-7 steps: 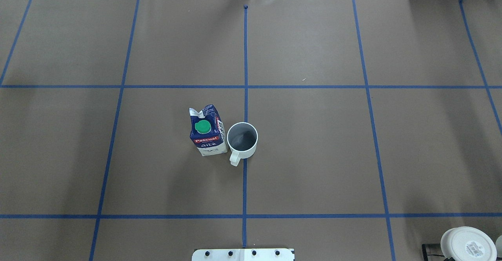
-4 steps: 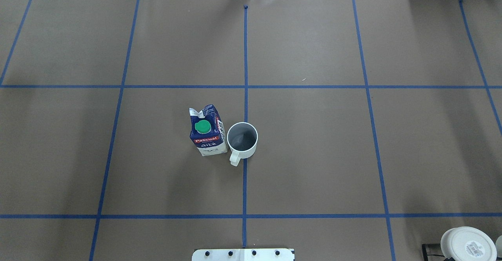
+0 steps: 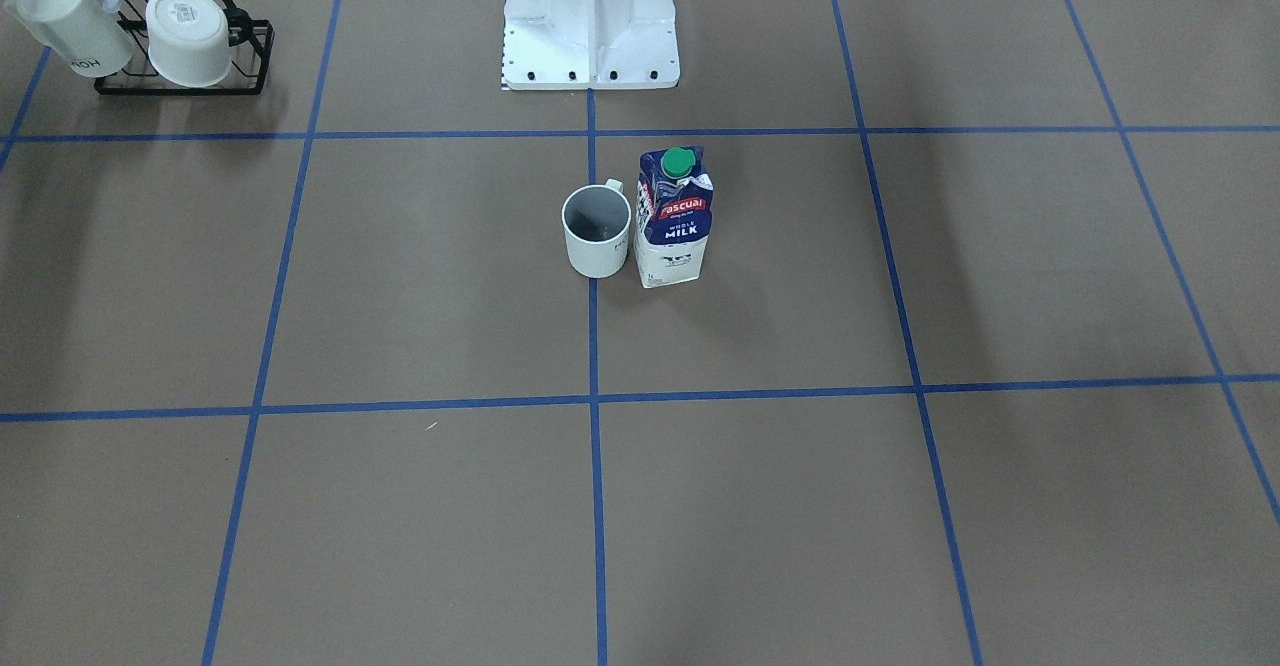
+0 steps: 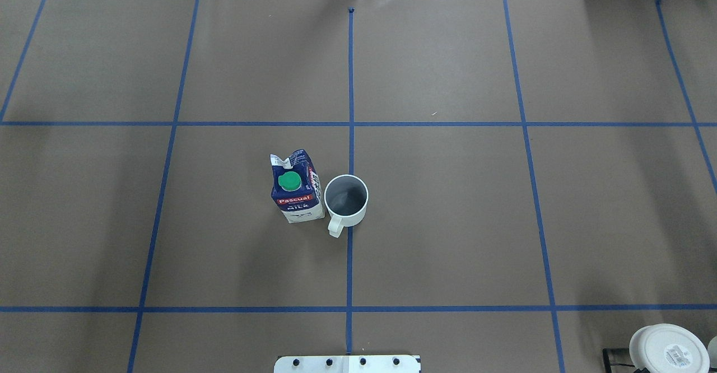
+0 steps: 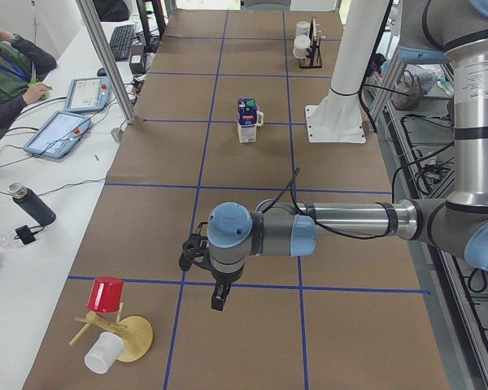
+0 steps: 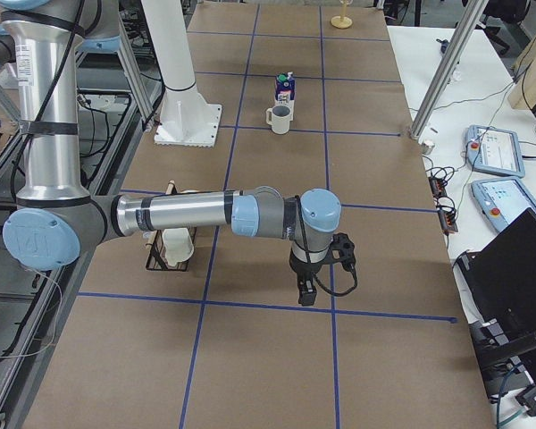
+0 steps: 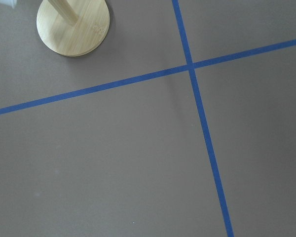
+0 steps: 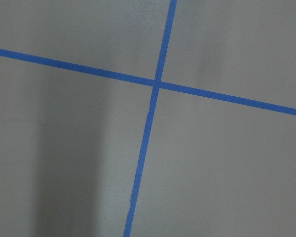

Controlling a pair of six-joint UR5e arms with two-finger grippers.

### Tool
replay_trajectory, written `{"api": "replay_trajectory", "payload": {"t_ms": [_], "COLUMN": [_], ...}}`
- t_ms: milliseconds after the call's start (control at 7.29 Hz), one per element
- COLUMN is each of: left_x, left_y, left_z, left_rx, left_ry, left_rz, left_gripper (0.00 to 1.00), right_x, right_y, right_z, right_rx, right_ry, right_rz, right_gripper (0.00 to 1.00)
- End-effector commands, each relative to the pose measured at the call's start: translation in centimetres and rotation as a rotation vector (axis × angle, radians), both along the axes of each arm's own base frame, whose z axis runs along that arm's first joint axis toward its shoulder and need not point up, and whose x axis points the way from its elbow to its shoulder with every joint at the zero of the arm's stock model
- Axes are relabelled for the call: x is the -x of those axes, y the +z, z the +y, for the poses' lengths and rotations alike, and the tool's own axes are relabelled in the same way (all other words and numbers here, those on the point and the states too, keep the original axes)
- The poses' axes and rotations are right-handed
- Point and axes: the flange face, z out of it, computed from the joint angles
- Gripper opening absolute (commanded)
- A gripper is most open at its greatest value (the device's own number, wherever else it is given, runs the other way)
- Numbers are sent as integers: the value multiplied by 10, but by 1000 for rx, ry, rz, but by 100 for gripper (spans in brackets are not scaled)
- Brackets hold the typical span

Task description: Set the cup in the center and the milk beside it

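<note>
Where the blue line (image 4: 350, 149) cuts the center (image 4: 448, 216), the tall milk (image 4: 297, 191) stands just left of the cup (image 4: 346, 196), which sits on that line. The left gripper (image 5: 217, 299) and right gripper (image 6: 305, 293) hang far away from both; I cannot tell if their fingers are apart or together.

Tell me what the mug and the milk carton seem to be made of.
The cup looks like glazed ceramic: thick white wall, smooth grey inside, moulded handle; hard plastic can't be ruled out. The milk looks like coated printed paperboard: folded top, creased edges. Its green cap seems plastic.
</note>
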Motion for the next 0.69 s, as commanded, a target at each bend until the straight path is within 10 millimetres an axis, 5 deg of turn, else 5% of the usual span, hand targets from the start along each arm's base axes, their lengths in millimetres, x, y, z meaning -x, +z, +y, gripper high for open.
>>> {"api": "replay_trajectory", "payload": {"t_ms": [0,549], "left_x": [0,-2], "left_y": [-4,-11], "left_z": [0,-2], "left_rx": [-8,-17], "left_ry": [0,-1], "left_rz": [2,4], "left_gripper": [98,98], "right_x": [0,0], "right_y": [0,0], "right_z": [0,0], "right_rx": [-1,-1], "right_ry": [-1,-1], "right_rz": [0,0], "right_gripper": [100,100]}}
